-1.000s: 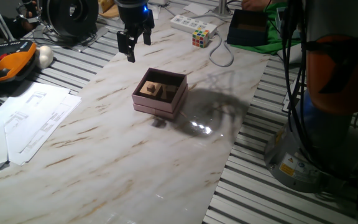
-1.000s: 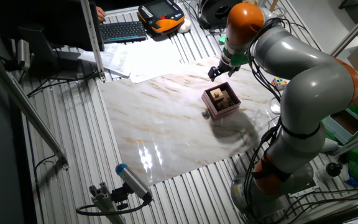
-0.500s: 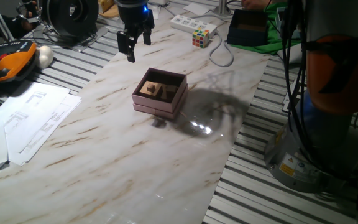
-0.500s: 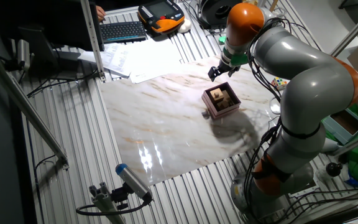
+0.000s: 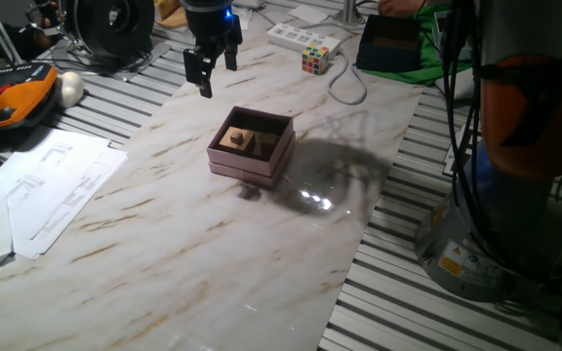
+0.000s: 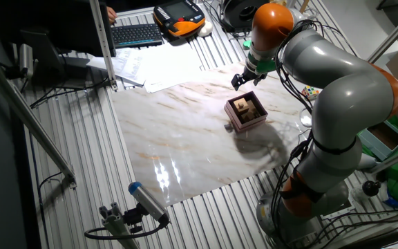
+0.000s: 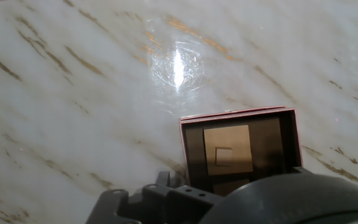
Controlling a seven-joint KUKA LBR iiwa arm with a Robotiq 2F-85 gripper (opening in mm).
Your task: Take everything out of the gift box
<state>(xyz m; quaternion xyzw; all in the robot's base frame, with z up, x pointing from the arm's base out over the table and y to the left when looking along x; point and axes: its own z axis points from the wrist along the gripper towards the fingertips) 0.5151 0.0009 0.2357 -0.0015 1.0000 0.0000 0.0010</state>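
Observation:
The pale pink gift box [image 5: 246,166] sits in the middle of the marble board, with light tan wooden blocks [image 5: 233,139] inside on its dark floor. In the hand view the gift box [image 7: 236,116] lies at the lower right, and a large tan block [image 7: 227,149] in it carries a smaller one on top. The hand's own body hides part of the box there, and parts of the fingers show at the bottom edge. My gripper [image 5: 217,76] hangs above the board's far left part, clear of the box, fingers apart and holding nothing. From the other side, the gripper [image 6: 238,83] is just beyond the box [image 6: 249,123].
A multicoloured puzzle cube [image 5: 315,60], a white power strip [image 5: 299,37] and a dark green-edged box [image 5: 388,44] lie at the far edge. A white cable [image 5: 345,86] loops onto the board. Papers [image 5: 52,185] and an orange pendant [image 5: 13,97] are at the left; the robot base [image 5: 501,214] stands at the right.

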